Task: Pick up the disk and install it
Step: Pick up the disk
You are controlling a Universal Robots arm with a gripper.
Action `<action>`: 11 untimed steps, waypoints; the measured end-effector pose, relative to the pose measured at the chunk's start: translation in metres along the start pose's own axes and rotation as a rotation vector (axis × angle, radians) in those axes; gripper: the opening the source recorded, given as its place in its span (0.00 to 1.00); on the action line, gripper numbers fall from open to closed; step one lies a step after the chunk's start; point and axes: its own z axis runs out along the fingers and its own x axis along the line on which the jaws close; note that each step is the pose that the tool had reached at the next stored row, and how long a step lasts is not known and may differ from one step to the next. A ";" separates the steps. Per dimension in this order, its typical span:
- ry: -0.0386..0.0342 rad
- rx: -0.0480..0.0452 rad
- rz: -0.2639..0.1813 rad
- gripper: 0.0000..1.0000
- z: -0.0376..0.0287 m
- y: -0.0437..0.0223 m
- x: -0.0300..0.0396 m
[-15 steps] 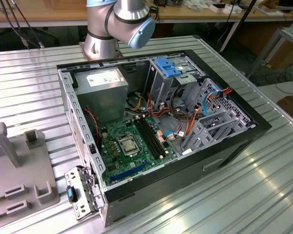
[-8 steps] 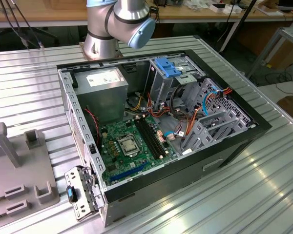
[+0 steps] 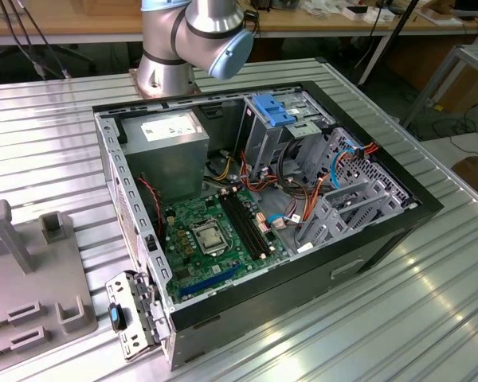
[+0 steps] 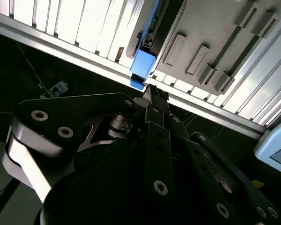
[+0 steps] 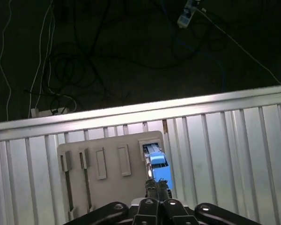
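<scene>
The disk point(image 5: 158, 164), dark grey with bright blue rails and an end tab, stands below the fingertips of my gripper point(image 5: 155, 186). In both wrist views the fingers are drawn together on nothing. In the second wrist view the disk point(image 4: 143, 63) stretches away from the gripper point(image 4: 152, 93) and crosses the table's edge. It stands in the grey holder plate point(image 5: 107, 187), in a slot point(image 5: 149, 144) near one end.
The open computer case point(image 3: 366, 239) lies on the ribbed metal table point(image 3: 430, 318), with the motherboard point(image 3: 215, 231), metal drive cages point(image 3: 346, 195) and loose cables inside. The grey holder plate point(image 3: 32, 278) sits at the exterior view's left. The arm's base point(image 3: 167, 64) stands behind the case.
</scene>
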 end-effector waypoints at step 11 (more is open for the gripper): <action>0.0171 0.0752 -0.072 0.11 0.0077 -0.0013 -0.0035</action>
